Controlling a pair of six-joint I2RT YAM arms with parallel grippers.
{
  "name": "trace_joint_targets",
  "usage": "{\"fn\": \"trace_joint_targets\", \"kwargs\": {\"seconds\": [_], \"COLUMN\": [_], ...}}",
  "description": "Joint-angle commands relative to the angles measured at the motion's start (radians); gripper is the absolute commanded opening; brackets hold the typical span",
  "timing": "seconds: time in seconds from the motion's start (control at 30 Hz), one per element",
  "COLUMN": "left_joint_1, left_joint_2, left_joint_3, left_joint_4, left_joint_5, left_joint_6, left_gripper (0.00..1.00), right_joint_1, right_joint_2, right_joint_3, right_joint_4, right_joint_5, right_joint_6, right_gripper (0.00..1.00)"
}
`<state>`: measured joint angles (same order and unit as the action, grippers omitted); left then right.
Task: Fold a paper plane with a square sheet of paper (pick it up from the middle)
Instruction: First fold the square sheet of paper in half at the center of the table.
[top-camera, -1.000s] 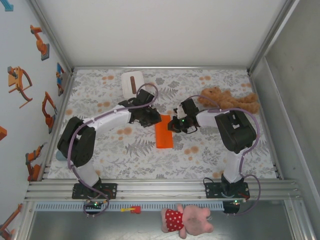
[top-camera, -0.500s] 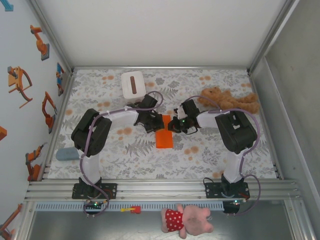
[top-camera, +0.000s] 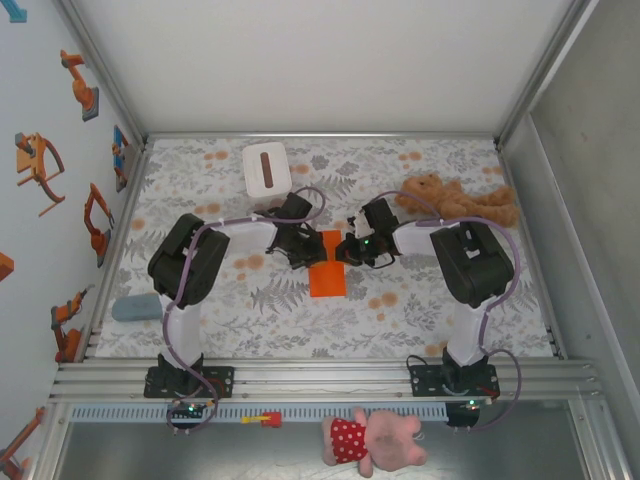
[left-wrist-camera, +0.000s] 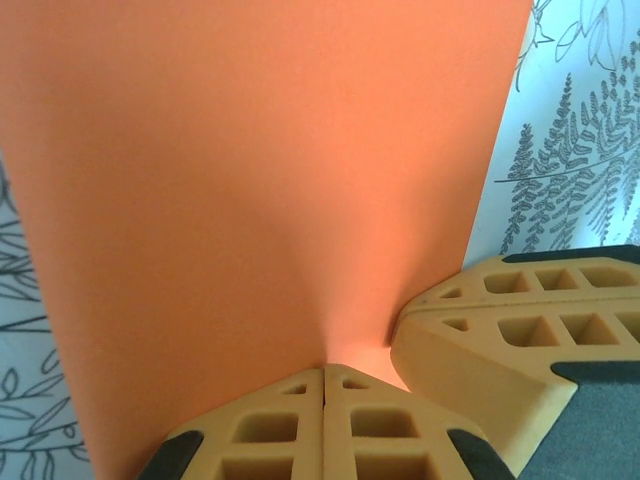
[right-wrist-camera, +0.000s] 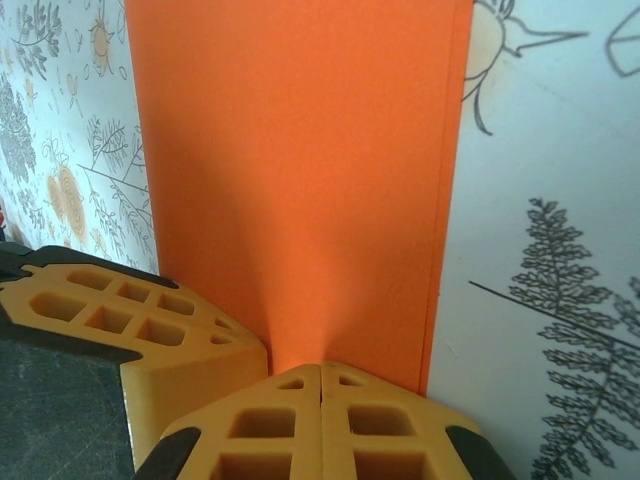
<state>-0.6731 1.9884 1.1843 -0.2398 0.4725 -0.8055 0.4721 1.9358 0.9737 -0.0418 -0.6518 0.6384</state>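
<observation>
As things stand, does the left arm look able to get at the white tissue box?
Probably not yet: the left gripper is shut on the orange paper, so it would drag the sheet along. Otherwise the tissue box stands uncovered just beyond that arm.

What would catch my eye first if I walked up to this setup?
The bright orange paper in the middle of the flowery table stands out first. The left claw and the right claw pinch it side by side near its middle. Next comes the tan plush toy, lying at the far right of the table.
</observation>
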Motion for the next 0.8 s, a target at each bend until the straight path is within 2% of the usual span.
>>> {"fn": "trace_joint_targets", "kwargs": {"seconds": [0.0, 0.23, 0.43, 0.6, 0.77], "left_joint_1": [0.034, 0.100, 0.153, 0.119, 0.059], "left_joint_2": [-0.014, -0.104, -0.233, -0.283, -0.162], "left_joint_3": [-0.068, -0.186, -0.231, -0.191, -0.099], "left_joint_4": [-0.054, -0.058, -0.086, 0.028, 0.108], "left_joint_5": [-0.019, -0.006, -0.040, 0.035, 0.020], "left_joint_6": [0.065, 0.117, 0.143, 0.093, 0.016], "left_gripper": [0.00, 0.00, 0.00, 0.00, 0.00], "right_joint_1": [-0.001, -0.003, -0.002, -0.002, -0.002], "right_joint_2": [0.145, 0.157, 0.149, 0.142, 0.151], "right_joint_3": [-0.068, -0.075, -0.081, -0.084, -0.086], "right_joint_4": [-0.219, -0.249, -0.233, -0.221, -0.207], "right_joint_5": [0.313, 0.357, 0.350, 0.338, 0.332], "right_joint_6": [-0.010, -0.012, -0.012, -0.008, -0.003], "right_gripper": [0.00, 0.00, 0.00, 0.00, 0.00]}}
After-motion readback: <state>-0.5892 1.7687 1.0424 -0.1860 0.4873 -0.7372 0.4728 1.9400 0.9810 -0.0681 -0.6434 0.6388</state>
